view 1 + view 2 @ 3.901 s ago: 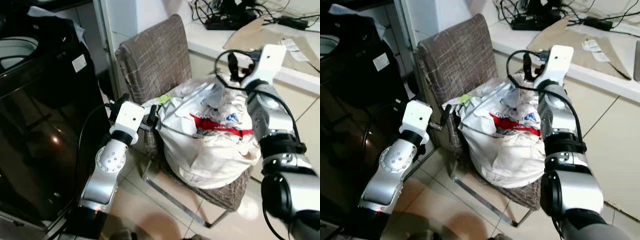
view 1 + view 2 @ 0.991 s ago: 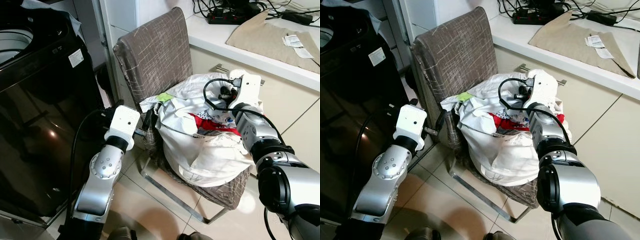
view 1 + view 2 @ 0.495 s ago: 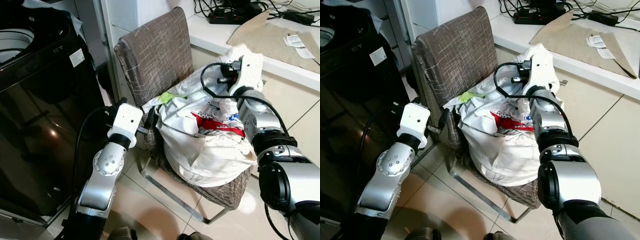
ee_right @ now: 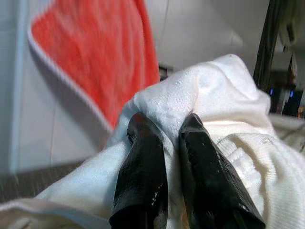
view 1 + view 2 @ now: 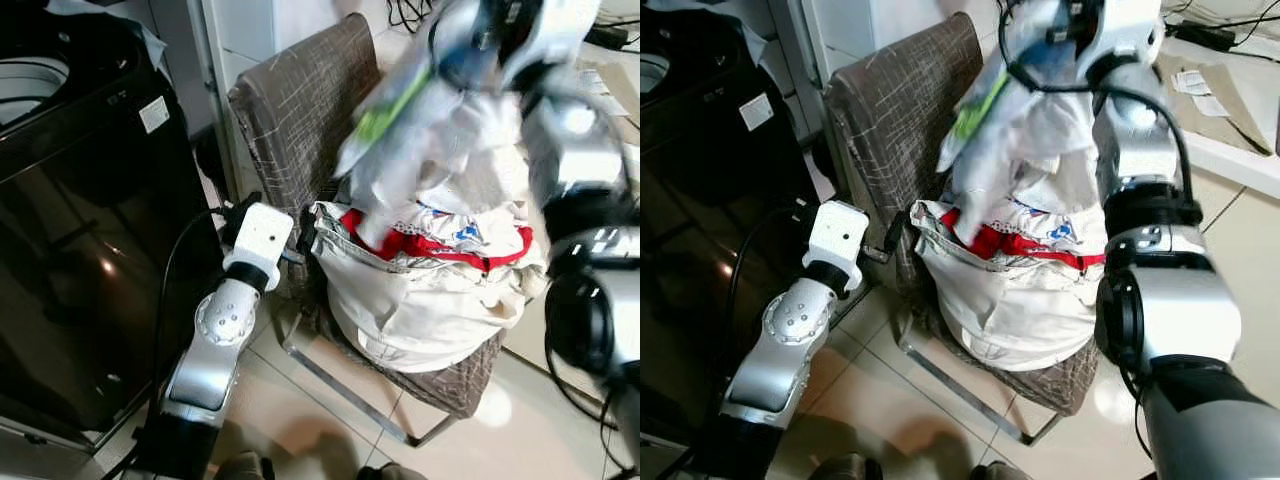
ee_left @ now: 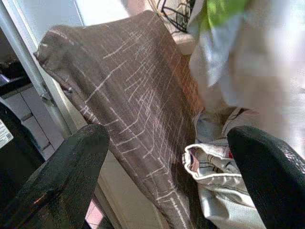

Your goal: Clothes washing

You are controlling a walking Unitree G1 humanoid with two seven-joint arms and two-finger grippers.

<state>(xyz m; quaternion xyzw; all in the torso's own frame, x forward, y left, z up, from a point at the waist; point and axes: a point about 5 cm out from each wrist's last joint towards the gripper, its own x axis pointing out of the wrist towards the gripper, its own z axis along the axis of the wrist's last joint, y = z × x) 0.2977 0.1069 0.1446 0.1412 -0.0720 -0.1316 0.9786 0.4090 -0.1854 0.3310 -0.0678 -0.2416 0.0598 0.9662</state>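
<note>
A heap of mostly white laundry with a red piece fills the seat of a brown woven chair. My right gripper is shut on a white garment. It holds a blurred bundle of white clothes, with a green patch, high above the heap in front of the chair back. My left gripper is open at the chair's left side, level with the top of the heap. Its fingers frame the chair back and the edge of the heap, holding nothing.
A black top-loading washing machine stands on my left, close to the left arm. A white counter with cables and papers runs behind the chair on the right. Pale floor tiles lie under the chair's metal frame.
My right gripper was down in the heap, then rose fast, pulling a bundle of white clothes up above the chair. The left arm stayed beside the chair.
</note>
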